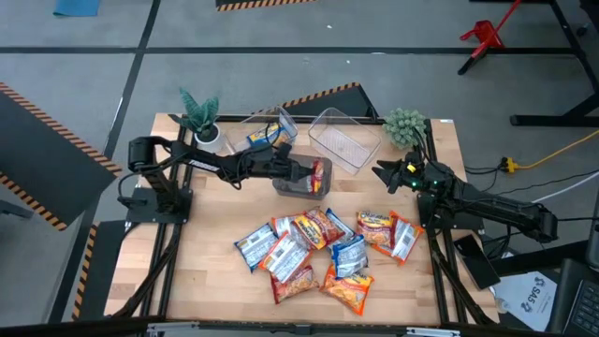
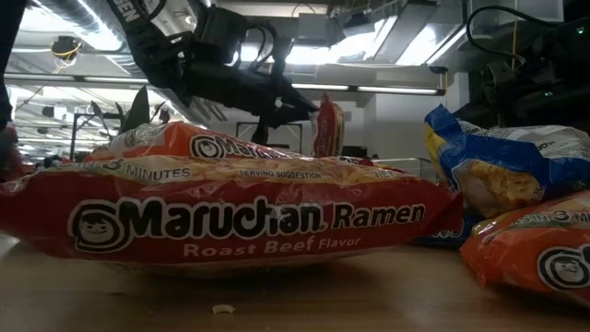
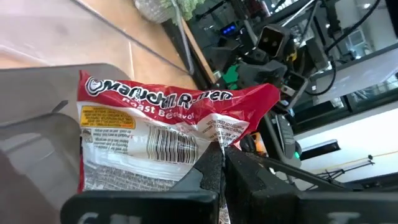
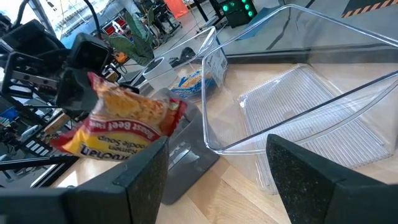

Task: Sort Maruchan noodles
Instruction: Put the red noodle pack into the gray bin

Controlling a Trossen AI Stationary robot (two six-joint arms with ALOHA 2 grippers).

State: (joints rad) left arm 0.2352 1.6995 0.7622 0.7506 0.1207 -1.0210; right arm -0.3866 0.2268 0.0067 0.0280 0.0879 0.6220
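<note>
High view: the left gripper (image 1: 314,175) reaches across the back of the wooden table (image 1: 206,271) with its fingers pinched tight on a red-and-white crinkly Roast Beef ramen packet (image 1: 318,174), which it holds over the grey plastic bin (image 1: 298,183). In the left wrist view the fingers (image 3: 214,168) clamp one edge of the packet, and it stands up from them above the bin's grey wall (image 3: 37,124). The bin lies right beneath the packet, so the drop looks to be straight down; the packet's long axis runs roughly from the table's back to its front. The right gripper (image 1: 395,175) waits near the table's right edge, jaws spread and empty, beside the clear plastic bin (image 1: 344,139). A second clear bin (image 1: 267,131) already holds a blue-and-yellow packet (image 1: 262,138). The remaining heap of packets (image 1: 323,248) lies on the table's front half, about as near one arm as the other.
</note>
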